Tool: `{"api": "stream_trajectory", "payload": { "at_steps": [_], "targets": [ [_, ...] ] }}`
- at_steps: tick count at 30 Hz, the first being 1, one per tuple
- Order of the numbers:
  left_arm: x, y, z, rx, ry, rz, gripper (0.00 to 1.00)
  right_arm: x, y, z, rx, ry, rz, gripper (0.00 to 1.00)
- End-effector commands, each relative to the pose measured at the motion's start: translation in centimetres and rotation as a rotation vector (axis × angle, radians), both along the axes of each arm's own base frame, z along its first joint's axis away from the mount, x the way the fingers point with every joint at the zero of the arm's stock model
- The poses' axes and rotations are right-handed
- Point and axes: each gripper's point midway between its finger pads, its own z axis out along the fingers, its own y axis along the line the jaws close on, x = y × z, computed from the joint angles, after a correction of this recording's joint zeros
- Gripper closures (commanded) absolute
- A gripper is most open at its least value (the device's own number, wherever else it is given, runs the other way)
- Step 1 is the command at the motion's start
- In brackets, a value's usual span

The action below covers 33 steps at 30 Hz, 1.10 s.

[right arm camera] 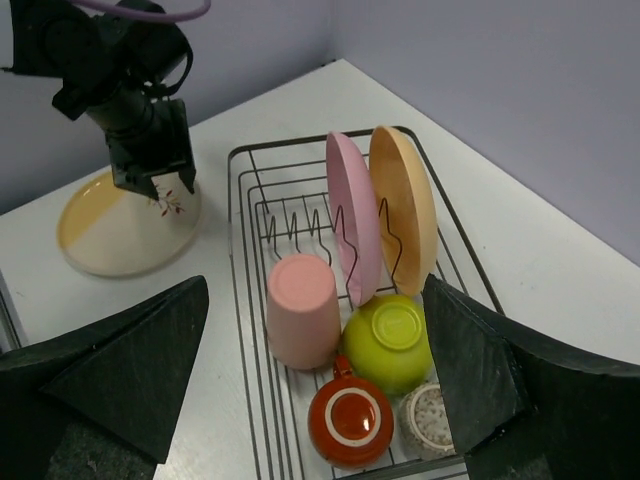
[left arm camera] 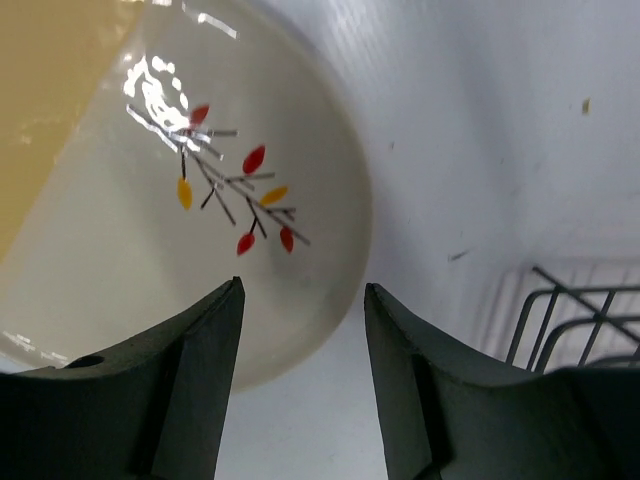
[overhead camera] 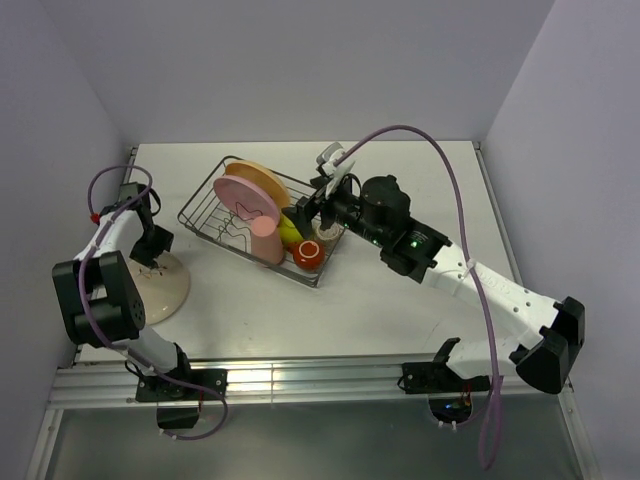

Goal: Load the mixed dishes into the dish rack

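Left gripper [left arm camera: 303, 292] is hovering, half open, over the cream plate [left arm camera: 120, 260] beside the rack [right arm camera: 232, 200]; right gripper [right arm camera: 315, 285] is gaping above the rack.

From above, the left arm [overhead camera: 100, 300] covers much of the pale cream plate [overhead camera: 168, 287], and the left wrist view cuts it off at top and left. Only a blurred corner of the dish rack [left arm camera: 572, 315] shows there. In the right wrist view a dark finger [right arm camera: 500, 390] hides part of the grey-beige cup [right arm camera: 428, 420].
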Motion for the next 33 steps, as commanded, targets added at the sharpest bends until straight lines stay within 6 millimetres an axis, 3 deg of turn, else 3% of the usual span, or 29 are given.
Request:
{"api": "stream_trajectory", "payload": {
  "at_steps": [1,6,13,22,28,31,32,33],
  "targets": [
    [1.8,1.3,0.8,0.022,-0.002,0.003,0.43,0.4,-0.1,-1.6,-0.017,0.045,-0.042,0.05],
    [2.1,2.4,0.0,0.065,0.058,0.019,0.43,-0.8,0.2,-2.4,-0.024,0.086,0.001,0.05],
    [2.8,3.4,-1.5,0.090,0.133,0.021,0.45,-2.6,0.4,-1.4,0.017,0.092,0.043,0.05],
    [1.6,4.0,-4.3,0.111,0.246,0.017,0.48,-3.2,-0.9,-0.4,0.035,0.055,0.023,0.05],
    [1.1,3.8,-6.2,0.080,0.274,0.014,0.65,-3.3,-1.4,-0.4,0.034,0.051,0.006,0.05],
    [1.3,3.9,-6.2,0.061,0.258,0.025,0.86,-3.3,-1.6,-0.1,0.039,0.047,0.005,0.05],
    [1.4,4.1,-6.1,0.062,0.252,0.029,0.98,-3.3,-1.6,-0.1,0.039,0.047,0.003,0.05],
    [1.4,4.2,-6.0,0.064,0.253,0.031,1.00,-3.4,-1.5,-0.3,0.035,0.050,0.005,0.05]
  ]
}}
